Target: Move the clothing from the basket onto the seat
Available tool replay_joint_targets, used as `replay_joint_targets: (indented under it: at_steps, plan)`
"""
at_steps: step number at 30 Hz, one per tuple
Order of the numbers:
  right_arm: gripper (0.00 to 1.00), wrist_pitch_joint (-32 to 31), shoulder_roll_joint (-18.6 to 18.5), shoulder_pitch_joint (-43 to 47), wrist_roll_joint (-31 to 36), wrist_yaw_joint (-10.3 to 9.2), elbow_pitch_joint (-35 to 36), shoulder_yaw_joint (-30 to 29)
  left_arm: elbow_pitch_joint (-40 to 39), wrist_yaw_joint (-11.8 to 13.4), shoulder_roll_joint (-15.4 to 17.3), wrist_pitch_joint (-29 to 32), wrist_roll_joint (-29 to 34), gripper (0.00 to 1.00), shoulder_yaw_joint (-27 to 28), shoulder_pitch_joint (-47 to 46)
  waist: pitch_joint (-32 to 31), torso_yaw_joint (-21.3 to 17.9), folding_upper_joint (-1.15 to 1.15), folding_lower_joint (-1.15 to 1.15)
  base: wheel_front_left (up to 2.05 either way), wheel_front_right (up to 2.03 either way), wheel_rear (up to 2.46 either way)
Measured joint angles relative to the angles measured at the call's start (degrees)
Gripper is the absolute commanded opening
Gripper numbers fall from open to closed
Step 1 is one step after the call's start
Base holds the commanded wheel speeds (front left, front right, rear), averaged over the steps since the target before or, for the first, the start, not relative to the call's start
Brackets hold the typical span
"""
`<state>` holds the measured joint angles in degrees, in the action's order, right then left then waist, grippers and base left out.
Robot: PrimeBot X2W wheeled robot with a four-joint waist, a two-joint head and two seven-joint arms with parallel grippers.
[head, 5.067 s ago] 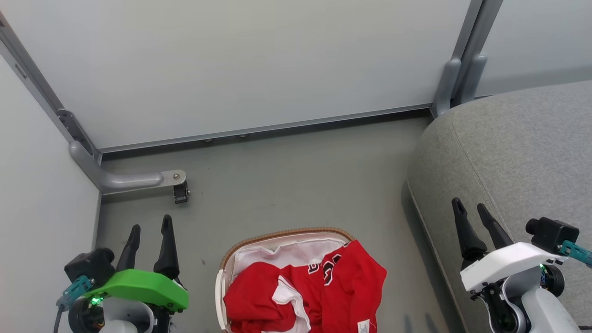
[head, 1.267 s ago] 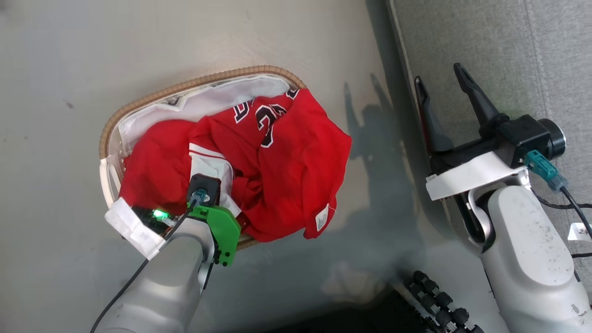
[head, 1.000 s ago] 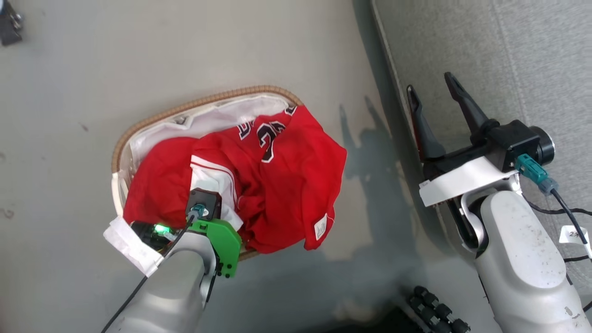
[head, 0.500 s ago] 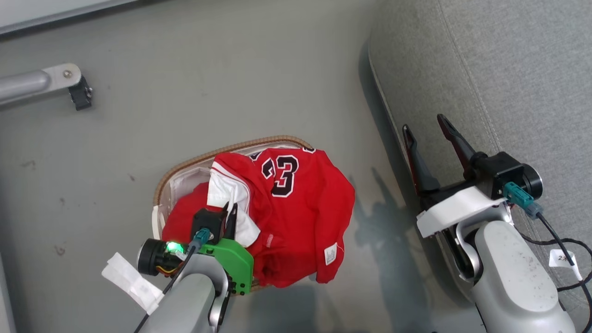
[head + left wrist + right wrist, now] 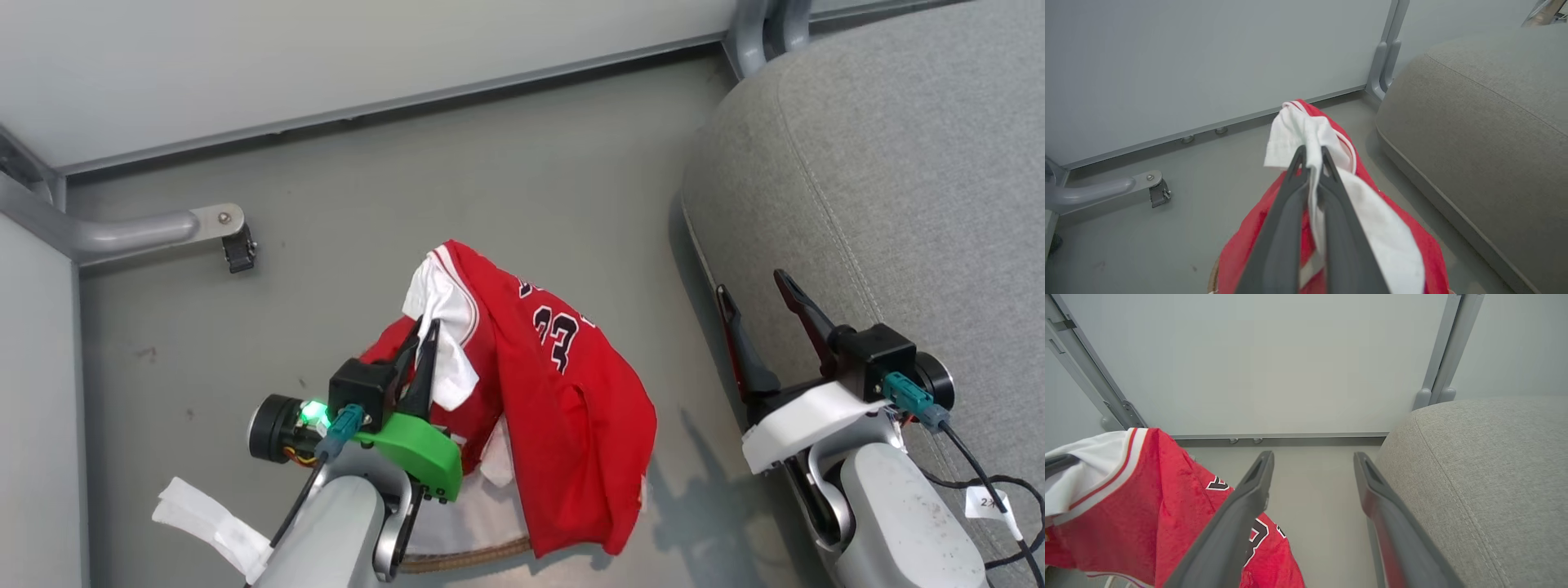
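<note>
Head view, our left gripper [image 5: 424, 328] clamped on the jersey [image 5: 571, 392] above the basket [image 5: 473, 559], our right gripper [image 5: 749, 284] spread beside the seat [image 5: 898, 163]

The clothing [image 5: 563, 384] hangs from the left hand [image 5: 425, 327] above the basket [image 5: 473, 558], the seat [image 5: 898, 163] to their right.

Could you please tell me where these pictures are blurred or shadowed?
Head view: even light; the clothing casts a soft shadow on the floor. Left wrist view: the left gripper blurs toward the lens. Right wrist view: the right gripper is soft low down, the seat weave crisp.
</note>
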<state>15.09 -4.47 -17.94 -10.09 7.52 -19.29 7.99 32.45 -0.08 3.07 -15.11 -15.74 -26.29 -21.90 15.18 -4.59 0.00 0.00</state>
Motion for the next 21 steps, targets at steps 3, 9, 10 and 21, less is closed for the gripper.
replay_joint_targets:
  at_steps: [3, 9, 10, 21]
  plan:
    - [1.00, 0.0, 0.1, 1.1, 0.0, 0.00, -0.2, 0.0, -4.1, -1.0, -0.1, 0.0, 1.5, 0.00, 1.6, 0.5, -2.2, 0.5, 0.00, 0.00, 0.00, 0.00, 0.00]
    - [1.00, 0.0, 0.1, 3.1, 0.0, 0.00, -0.7, 0.0, -11.3, -1.7, -0.2, 0.0, 1.0, 0.00, 2.1, 1.0, -5.7, 0.9, 0.00, 0.00, 0.00, 0.00, 0.00]
    - [1.00, 0.0, 0.1, 3.4, 0.0, 0.00, -0.8, 0.0, -12.3, -1.7, -0.2, 0.0, 0.9, 0.00, 2.1, 1.0, -6.2, 0.9, 0.00, 0.00, 0.00, 0.00, 0.00]
    - [1.00, 0.0, 0.4, 6.0, -0.1, 0.00, -1.3, 0.4, -17.8, -1.0, -0.2, 0.0, -1.4, 0.00, 1.3, -3.4, -10.6, 0.9, 0.00, 0.00, 0.00, 0.00, 0.00]
